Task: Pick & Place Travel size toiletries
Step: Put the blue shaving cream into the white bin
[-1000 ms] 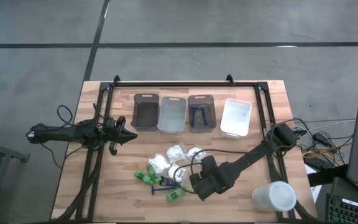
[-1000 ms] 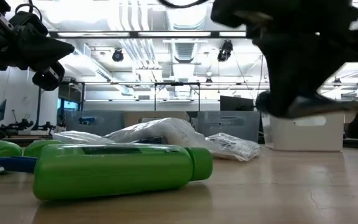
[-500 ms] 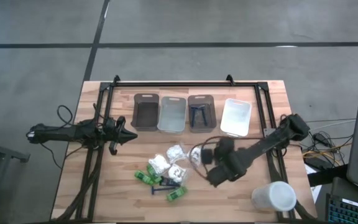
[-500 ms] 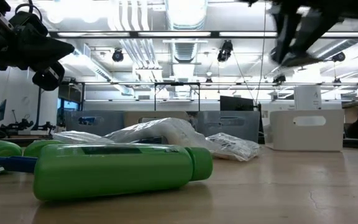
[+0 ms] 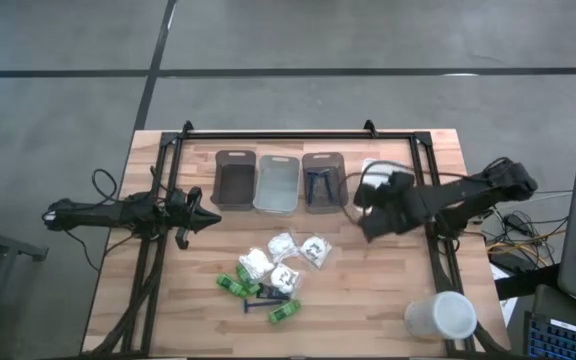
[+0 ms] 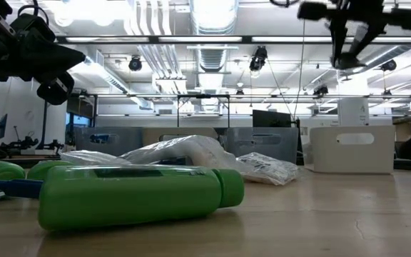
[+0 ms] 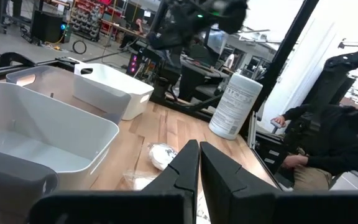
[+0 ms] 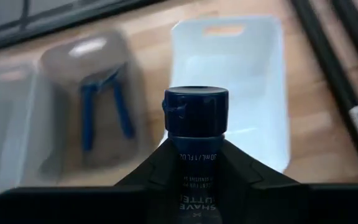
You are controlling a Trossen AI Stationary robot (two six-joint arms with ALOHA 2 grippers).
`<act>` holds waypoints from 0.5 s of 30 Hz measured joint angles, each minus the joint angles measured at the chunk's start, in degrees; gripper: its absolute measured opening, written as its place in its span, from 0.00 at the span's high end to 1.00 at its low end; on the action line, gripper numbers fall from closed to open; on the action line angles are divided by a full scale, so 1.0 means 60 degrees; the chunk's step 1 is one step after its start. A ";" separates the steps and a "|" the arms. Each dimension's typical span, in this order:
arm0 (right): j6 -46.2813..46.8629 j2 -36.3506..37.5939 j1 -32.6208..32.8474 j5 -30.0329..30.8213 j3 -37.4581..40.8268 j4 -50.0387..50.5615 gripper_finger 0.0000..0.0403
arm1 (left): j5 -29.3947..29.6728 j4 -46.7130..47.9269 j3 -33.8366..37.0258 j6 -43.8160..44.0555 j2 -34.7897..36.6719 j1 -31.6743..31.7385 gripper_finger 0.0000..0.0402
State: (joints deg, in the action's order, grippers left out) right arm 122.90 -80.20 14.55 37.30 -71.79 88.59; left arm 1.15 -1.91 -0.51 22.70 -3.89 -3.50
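From above, the right tool (image 5: 368,212) hangs over the white bin (image 5: 386,178) at the table's (image 5: 388,290) far right, its load hidden. The right wrist view shows it clamped on a small black tube (image 8: 196,134). The left tool (image 5: 211,217), fingers together, waits at the left.

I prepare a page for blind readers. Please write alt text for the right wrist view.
The right gripper holds a small dark tube with a blue cap, hanging above a white bin. Beside that bin stands a grey bin with two blue razors inside, on a wooden table.
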 joint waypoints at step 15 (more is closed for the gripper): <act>-0.3936 0.0684 -0.3783 -0.1598 0.2998 -0.3306 0.81 | 0.0000 0.0064 0.0000 0.0000 -0.0002 0.0000 0.95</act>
State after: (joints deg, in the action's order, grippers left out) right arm 99.28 -76.09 -8.15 27.71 -53.80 68.75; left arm 1.15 -1.52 -0.51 22.70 -3.90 -3.50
